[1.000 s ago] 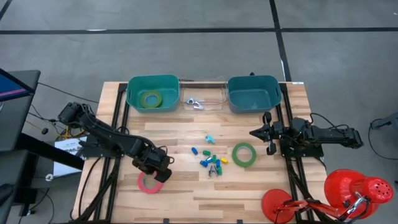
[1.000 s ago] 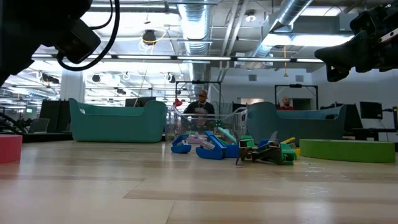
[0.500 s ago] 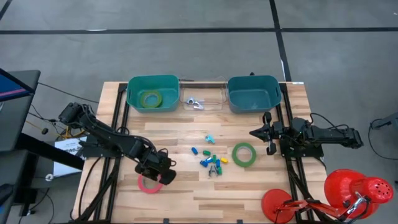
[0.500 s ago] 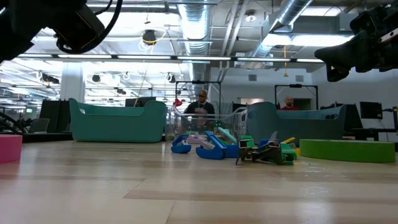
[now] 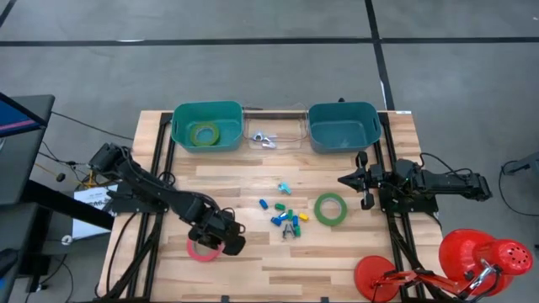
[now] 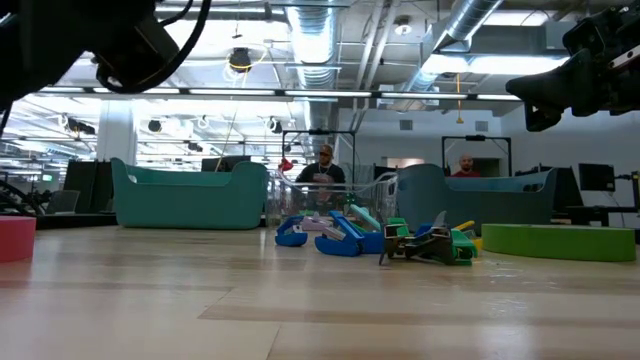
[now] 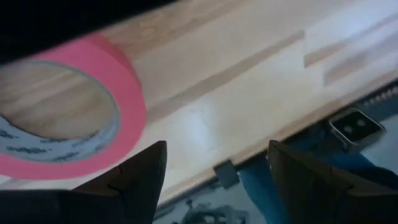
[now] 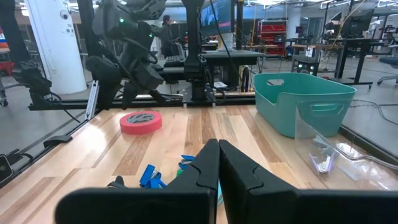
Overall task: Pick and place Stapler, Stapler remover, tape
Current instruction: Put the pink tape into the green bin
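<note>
Left tool point(image 5: 226, 241) hovers released beside pinkish-red tape roll point(image 5: 200, 249); right tool point(image 5: 362, 179) clenched, idle; next: straddle the rim, close

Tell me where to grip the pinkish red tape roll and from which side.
Grip the pinkish red tape roll across its band, one finger in the wide hole, one outside, coming straight down. It lies flat on the table, so only the rim offers purchase. The left gripper hovers beside it, jaws open.
</note>
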`<action>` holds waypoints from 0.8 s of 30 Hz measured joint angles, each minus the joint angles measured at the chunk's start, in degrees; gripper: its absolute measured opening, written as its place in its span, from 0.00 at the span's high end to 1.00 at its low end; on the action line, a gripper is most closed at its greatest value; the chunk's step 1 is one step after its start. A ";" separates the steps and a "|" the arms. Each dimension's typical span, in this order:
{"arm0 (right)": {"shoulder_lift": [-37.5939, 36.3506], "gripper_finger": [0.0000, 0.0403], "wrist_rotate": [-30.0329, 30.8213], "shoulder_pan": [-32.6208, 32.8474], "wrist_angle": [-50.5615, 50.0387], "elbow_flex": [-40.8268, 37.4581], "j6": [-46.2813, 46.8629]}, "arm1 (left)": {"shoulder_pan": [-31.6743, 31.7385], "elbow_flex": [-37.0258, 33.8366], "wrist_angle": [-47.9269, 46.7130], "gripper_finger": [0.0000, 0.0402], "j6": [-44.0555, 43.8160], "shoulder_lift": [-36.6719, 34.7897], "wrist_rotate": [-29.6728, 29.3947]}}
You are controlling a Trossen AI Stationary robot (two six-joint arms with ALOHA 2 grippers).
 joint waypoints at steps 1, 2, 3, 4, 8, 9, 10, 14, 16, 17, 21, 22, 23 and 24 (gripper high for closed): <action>0.00 1.00 0.00 0.00 0.02 0.00 0.01 | -0.23 0.00 -0.21 0.33 -0.40 0.26 -0.56; 0.00 1.00 0.02 0.00 0.01 0.00 0.00 | -0.35 0.00 -0.20 0.33 -1.04 0.55 -1.06; 0.00 1.00 0.00 0.01 0.00 0.00 0.01 | -0.53 -0.03 -0.18 0.33 -1.71 0.85 -1.91; 0.00 1.00 0.00 -0.01 0.00 0.00 0.01 | -0.72 -0.17 -0.14 0.33 -2.64 1.07 -2.56; 0.00 1.00 0.02 0.00 0.00 0.00 0.00 | -1.46 -1.02 -0.38 0.33 -6.28 2.49 -3.19; 0.00 1.00 0.02 0.00 0.00 0.00 0.01 | -1.64 -1.19 -0.41 0.33 -7.22 2.82 -3.33; 0.00 1.00 0.00 0.01 0.01 0.00 0.00 | -1.83 -1.29 -0.35 0.33 -8.26 3.17 -3.67; 0.00 1.00 0.00 0.00 0.01 0.00 0.00 | -2.29 -1.68 -0.46 0.33 -10.63 4.49 -4.97; 0.00 1.00 0.00 0.01 0.00 0.00 0.01 | -2.46 -1.68 -1.26 0.33 -11.05 4.46 -5.92; 0.00 1.00 0.00 -0.01 0.02 0.00 -0.01 | -2.46 -1.68 -1.80 0.33 -11.45 4.44 -6.44; 0.00 1.00 0.02 0.00 0.01 0.00 0.01 | -2.46 -1.70 -6.36 0.33 -12.04 3.90 -7.63; 0.00 1.00 0.01 0.00 0.01 0.00 -0.01 | -2.46 -1.70 -6.93 0.33 -12.30 3.83 -7.86; 0.00 1.00 0.00 0.00 0.00 0.00 0.01 | -2.44 -1.70 -7.50 0.33 -12.32 3.83 -8.23; 0.00 1.00 0.02 -0.01 0.00 0.00 -0.01 | -2.44 -1.70 -8.14 0.33 -12.32 3.83 -8.40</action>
